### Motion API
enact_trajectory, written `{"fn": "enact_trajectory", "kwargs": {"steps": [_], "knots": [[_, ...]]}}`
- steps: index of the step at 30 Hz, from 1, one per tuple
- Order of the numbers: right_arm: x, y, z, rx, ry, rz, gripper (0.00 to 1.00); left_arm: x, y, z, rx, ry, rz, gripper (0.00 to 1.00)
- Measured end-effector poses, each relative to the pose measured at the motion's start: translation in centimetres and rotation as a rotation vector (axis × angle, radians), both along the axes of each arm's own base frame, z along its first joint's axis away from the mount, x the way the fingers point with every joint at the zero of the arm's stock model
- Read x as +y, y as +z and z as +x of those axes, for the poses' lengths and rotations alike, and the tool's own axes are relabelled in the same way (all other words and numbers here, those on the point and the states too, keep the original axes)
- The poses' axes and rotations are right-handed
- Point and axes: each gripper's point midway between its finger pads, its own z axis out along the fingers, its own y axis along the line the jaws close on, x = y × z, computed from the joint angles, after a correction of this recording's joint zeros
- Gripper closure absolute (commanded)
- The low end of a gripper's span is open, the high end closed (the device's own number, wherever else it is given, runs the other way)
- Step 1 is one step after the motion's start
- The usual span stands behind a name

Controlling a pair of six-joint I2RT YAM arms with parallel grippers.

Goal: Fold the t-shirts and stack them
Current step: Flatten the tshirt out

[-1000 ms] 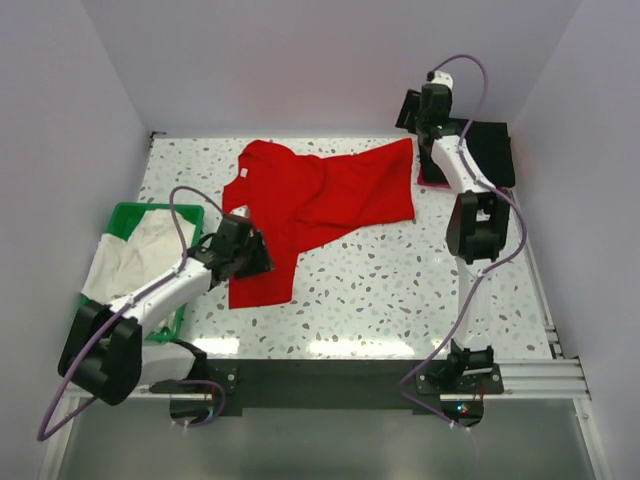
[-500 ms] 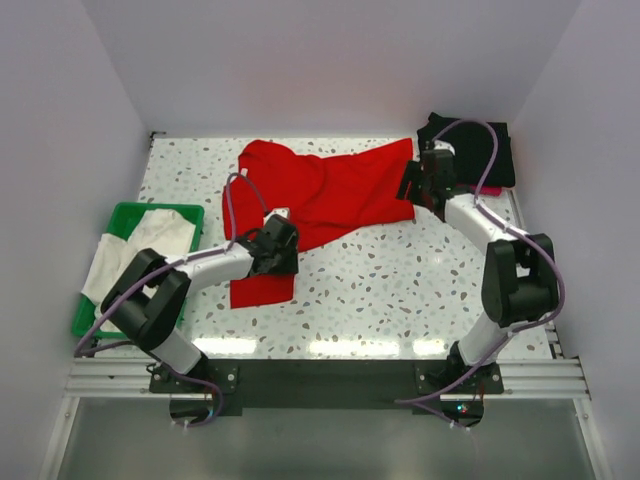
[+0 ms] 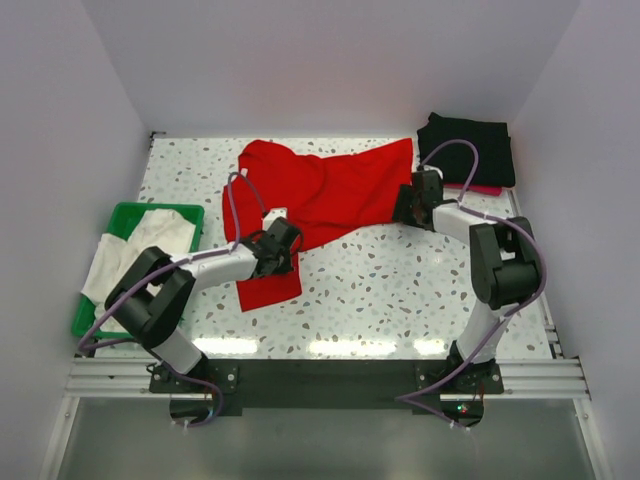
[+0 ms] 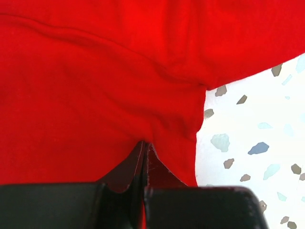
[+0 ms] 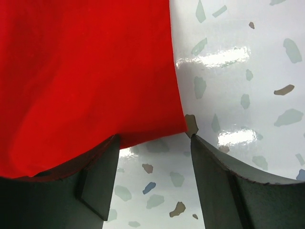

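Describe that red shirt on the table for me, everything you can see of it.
The red t-shirt is plain, bright, soft-looking cloth with short sleeves and no print. It lies unfolded and wrinkled on the speckled table, across its far middle, with the collar toward the far left and one part trailing toward the near edge. The left arm's jaws are shut on a pinch of cloth in that trailing part. The right arm's jaws stand open at its right-hand corner, the edge between them.

Green basket [image 3: 122,216] sitting at nine o'clock on speckled table [image 3: 400,290], white walls [image 3: 300,70] enclosing it, rail [image 3: 530,378] running along six o'clock.
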Motion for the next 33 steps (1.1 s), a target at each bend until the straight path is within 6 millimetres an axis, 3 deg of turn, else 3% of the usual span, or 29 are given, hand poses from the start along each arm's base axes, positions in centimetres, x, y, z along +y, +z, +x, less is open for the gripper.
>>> {"fn": "enact_trajectory", "kwargs": {"steps": [2,5,6,12,18,22,28,33], "knots": [[0.1,-0.1,0.2,-0.001,-0.001,0.002,0.42,0.1,0.0,0.0,-0.001,0.010,-0.001,1.00],[0.2,-0.2,1.1,-0.005,-0.001,0.003,0.54,0.6,0.0,-0.5,0.006,0.019,0.010,1.00],[0.3,-0.2,1.4,-0.007,-0.001,0.004,0.64,0.8,0.0,-0.7,0.009,0.021,0.016,1.00],[0.4,-0.2,1.6,-0.010,-0.004,0.011,0.99,1.7,0.5,-1.5,0.020,0.028,0.040,1.00],[0.1,0.7,1.1,0.016,-0.012,-0.003,1.00,2.3,2.3,-1.7,-0.010,0.037,0.036,1.00],[-0.3,4.6,1.0,-0.010,-0.014,-0.020,1.00,2.7,4.5,-1.7,-0.058,0.046,0.014,1.00],[-1.0,12.4,1.3,-0.112,-0.013,-0.052,1.00,3.6,7.3,-2.4,-0.104,0.056,-0.003,1.00],[-1.5,15.4,3.0,-0.129,-0.015,-0.100,1.00,4.2,9.3,-2.8,-0.139,0.058,-0.022,1.00]]}}
